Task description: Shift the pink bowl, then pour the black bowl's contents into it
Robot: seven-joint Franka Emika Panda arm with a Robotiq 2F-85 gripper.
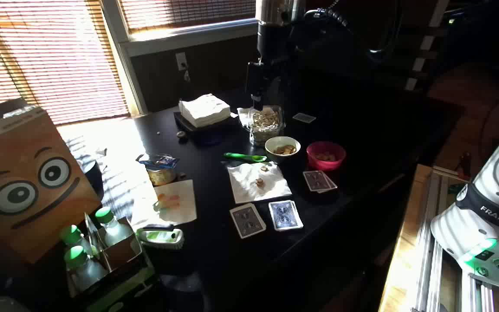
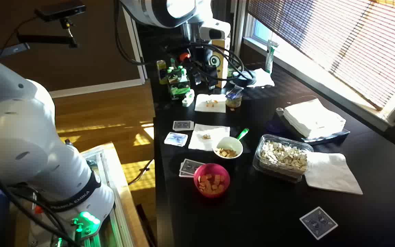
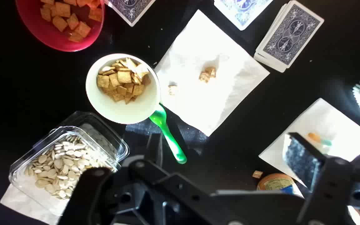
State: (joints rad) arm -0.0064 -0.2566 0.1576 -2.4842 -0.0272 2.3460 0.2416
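Note:
The pink bowl (image 1: 326, 162) stands upright with tan cereal squares in it, beside a cream-white bowl (image 1: 271, 149) that also holds cereal squares. The pink bowl also shows in an exterior view (image 2: 212, 168) and at the top left of the wrist view (image 3: 64, 47). No dark bowl with a tan inside can be made out. My gripper (image 3: 227, 147) is open and empty, its two fingers wide apart above the table. In the wrist view its left finger is near the green spoon (image 3: 170, 140). It also shows in both exterior views (image 1: 257, 102) (image 2: 205, 82), away from the pink bowl.
A clear tub of seeds (image 2: 281, 157) stands near the cream-white bowl. Playing cards (image 2: 190, 167) lie against the pink bowl. A napkin with crumbs (image 3: 211, 81), a napkin stack (image 1: 206, 110), a jar with a packet (image 1: 160, 171) and a bottle carrier (image 1: 115, 255) are also there.

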